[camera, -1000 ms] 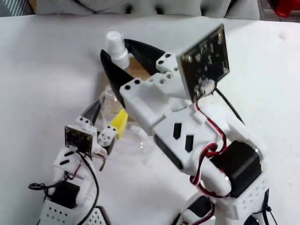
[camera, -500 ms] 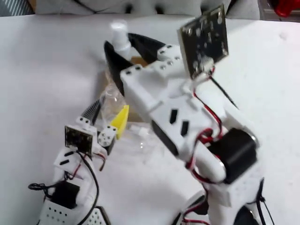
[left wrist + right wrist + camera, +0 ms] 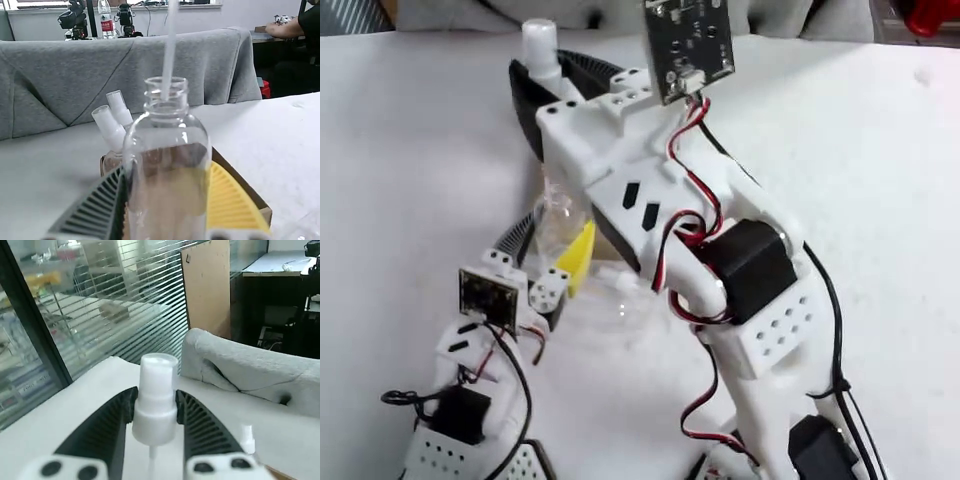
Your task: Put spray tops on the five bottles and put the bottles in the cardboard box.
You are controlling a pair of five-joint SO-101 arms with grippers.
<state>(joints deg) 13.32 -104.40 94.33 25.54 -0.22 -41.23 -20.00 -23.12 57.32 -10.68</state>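
Gripping the bottle (image 3: 165,150) round its body, my left jaws, one grey and one yellow, are closed on it and hold it upright on the near side of the worktop (image 3: 280,130), its neck uncapped; straight above it my right jaws, both black, are clamped on the collar of the top (image 3: 156,400), nozzle up; its tube (image 3: 169,45) hangs down from there, and the tip sits at the mouth of the neck, just inside the rim as far as I can tell. That is the relation the next move turns on: top directly over bottle, both long axes vertical and close to in line, though the tube leans slightly; I judge a straight descent of the right arm would seat the collar, provided the left keeps the bottle plumb; a sideways drift could bend the tube against the rim. Just behind the bottle stands the box (image 3: 240,185), nearer the left arm; two capped bottles (image 3: 111,131) are already in it, leaning side by side; so this step is mid-task, with more to cap.
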